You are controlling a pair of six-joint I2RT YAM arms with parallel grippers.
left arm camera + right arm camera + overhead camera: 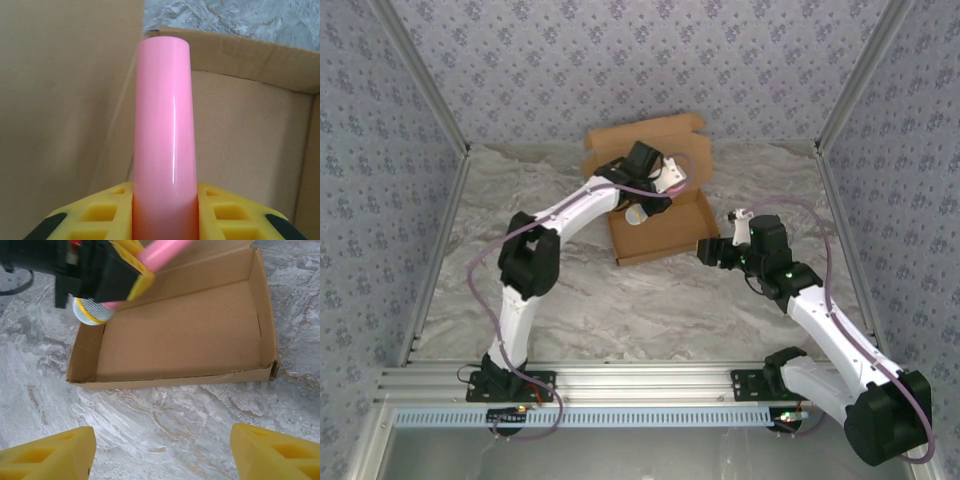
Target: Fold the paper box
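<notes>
The paper box (pixel 665 237) lies open on the far part of the surface (pixel 620 310), with its lid standing up behind. The left gripper (pixel 645 205) hangs over the tray and is clamped on a pink stick (pixel 162 115). The right gripper (pixel 162 452) is near the box's right end, not touching it, its fingers apart and holding nothing. The right wrist view shows the stick's mesh head (pixel 90 312) at the tray's side wall, while the left wrist view shows the shaft against the cardboard.
</notes>
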